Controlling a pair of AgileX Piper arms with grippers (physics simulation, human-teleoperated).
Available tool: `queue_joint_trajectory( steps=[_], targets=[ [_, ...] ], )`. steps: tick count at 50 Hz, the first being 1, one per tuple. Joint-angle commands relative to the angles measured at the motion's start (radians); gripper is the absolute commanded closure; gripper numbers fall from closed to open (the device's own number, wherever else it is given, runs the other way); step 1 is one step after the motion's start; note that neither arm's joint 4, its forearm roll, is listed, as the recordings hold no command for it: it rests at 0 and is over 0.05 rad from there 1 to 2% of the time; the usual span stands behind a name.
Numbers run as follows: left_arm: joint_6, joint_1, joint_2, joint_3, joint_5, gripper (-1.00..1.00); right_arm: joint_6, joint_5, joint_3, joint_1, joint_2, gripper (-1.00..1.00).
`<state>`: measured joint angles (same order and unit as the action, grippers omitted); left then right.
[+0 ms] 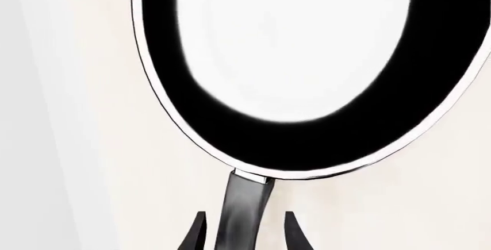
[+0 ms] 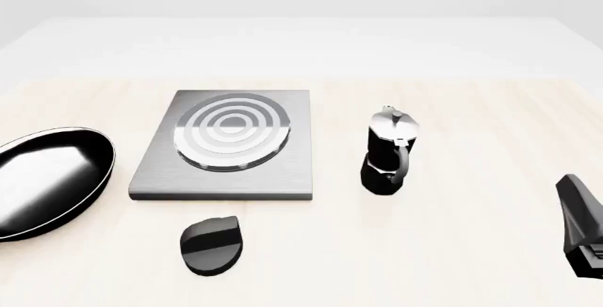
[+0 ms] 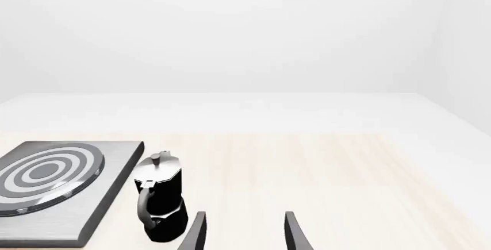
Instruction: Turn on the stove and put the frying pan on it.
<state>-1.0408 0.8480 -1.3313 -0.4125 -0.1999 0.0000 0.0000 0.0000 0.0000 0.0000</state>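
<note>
Currently left gripper (image 1: 244, 233) fingers straddle the frying pan (image 2: 42, 187) handle, contact unclear; pan sits left of the stove (image 2: 231, 145). Right gripper (image 3: 244, 233) fingers apart, empty.

Pale wood table (image 2: 452, 250), stove (image 2: 282, 180), frying pan (image 2: 47, 187), black knob (image 2: 212, 245), moka pot (image 2: 388, 153) resting on it

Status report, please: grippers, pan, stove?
Left gripper astride pan handle, open. Right gripper open, empty. Pan left of stove, not on it. Burner clear.

stove (image 2: 224, 169) top seemingly unobstructed, moka pot (image 2: 389, 153) beside
</note>
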Motion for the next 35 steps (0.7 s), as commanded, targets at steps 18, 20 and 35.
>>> queue_joint_trajectory(
  steps=[18, 20, 35],
  targets=[
    [-0.023, 0.030, -0.164, 0.087, 0.211, -1.00, 0.000, 0.000, 0.000, 0.000, 0.000, -1.00],
    [-0.025, 0.031, -0.163, 0.088, 0.211, -1.00, 0.000, 0.000, 0.000, 0.000, 0.000, -1.00],
    [-0.036, 0.026, -0.134, 0.103, 0.202, 1.00, 0.000, 0.000, 0.000, 0.000, 0.000, -1.00]
  ],
)
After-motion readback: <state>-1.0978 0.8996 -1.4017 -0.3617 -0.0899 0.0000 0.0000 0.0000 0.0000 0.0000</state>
